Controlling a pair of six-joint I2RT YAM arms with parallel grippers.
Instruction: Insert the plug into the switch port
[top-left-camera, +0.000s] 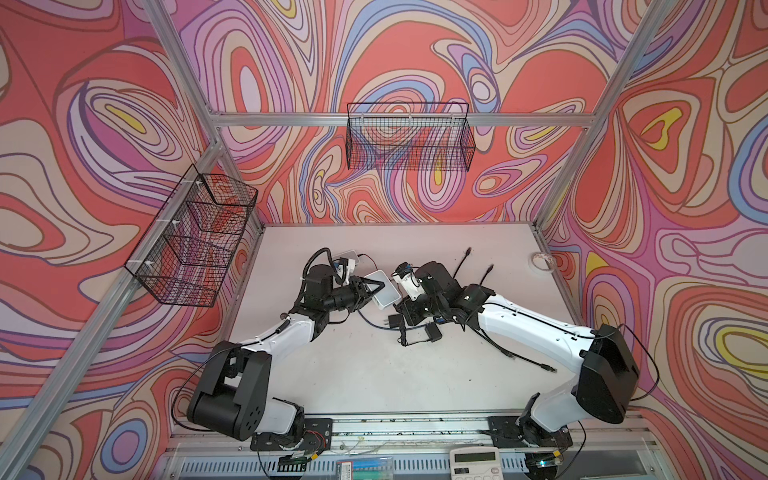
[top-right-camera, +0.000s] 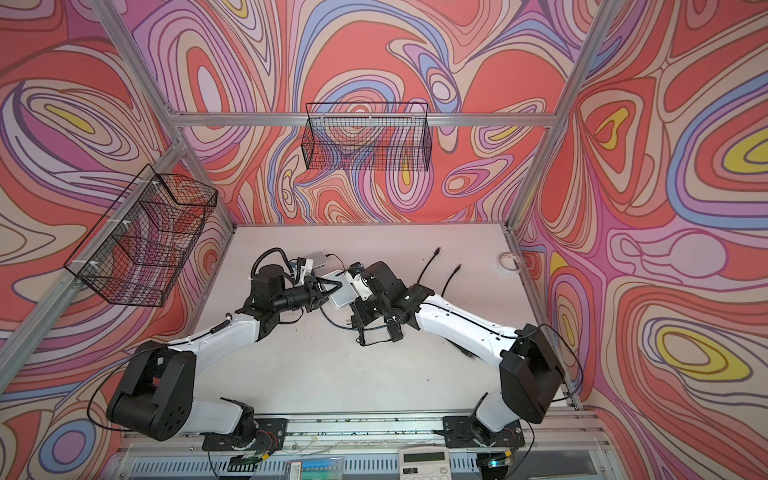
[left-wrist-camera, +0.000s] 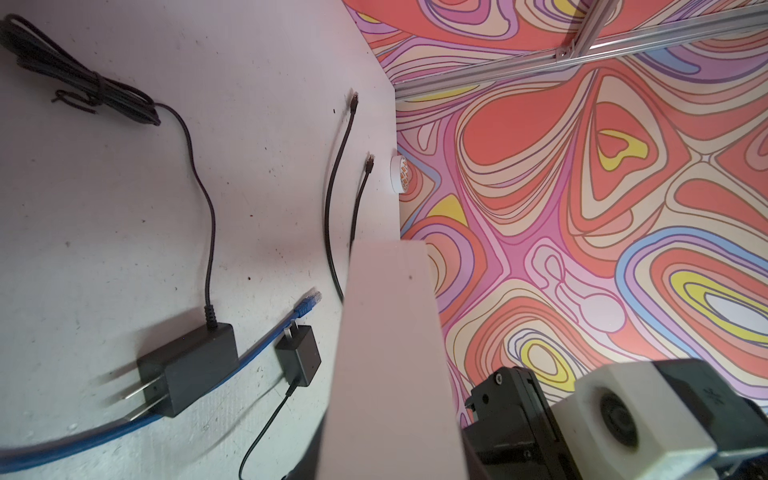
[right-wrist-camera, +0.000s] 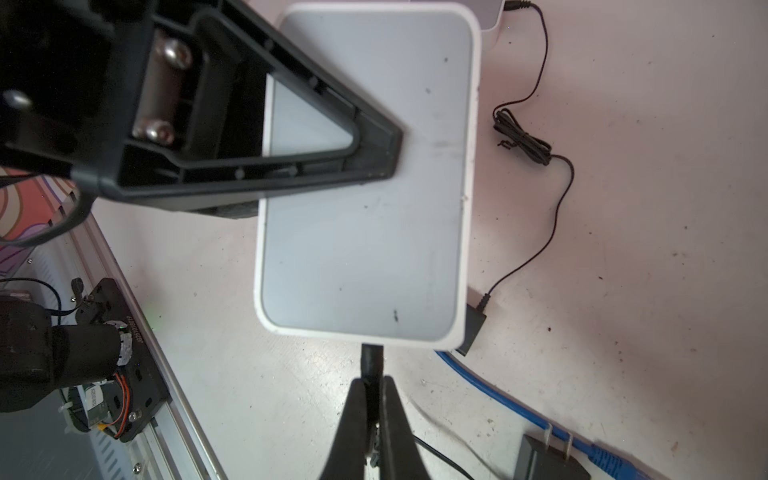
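Both top views: left gripper (top-left-camera: 370, 286) is clamped on the switch (top-left-camera: 385, 293), which looks raised off the table (top-left-camera: 374, 374). Right gripper (top-left-camera: 398, 308) sits at the switch's near edge, half hidden by its own wrist.

Left wrist: switch seen edge-on. Blue cable (left-wrist-camera: 286, 322) and black adapter (left-wrist-camera: 187, 370) lie loose beside it.

Right wrist: fingers (right-wrist-camera: 353, 415) are pressed together on the black plug (right-wrist-camera: 371, 361), and its tip meets the switch's edge. The port is hidden.

My read: grasp and line-up are done, seating is unconfirmed. Final push and release are left.
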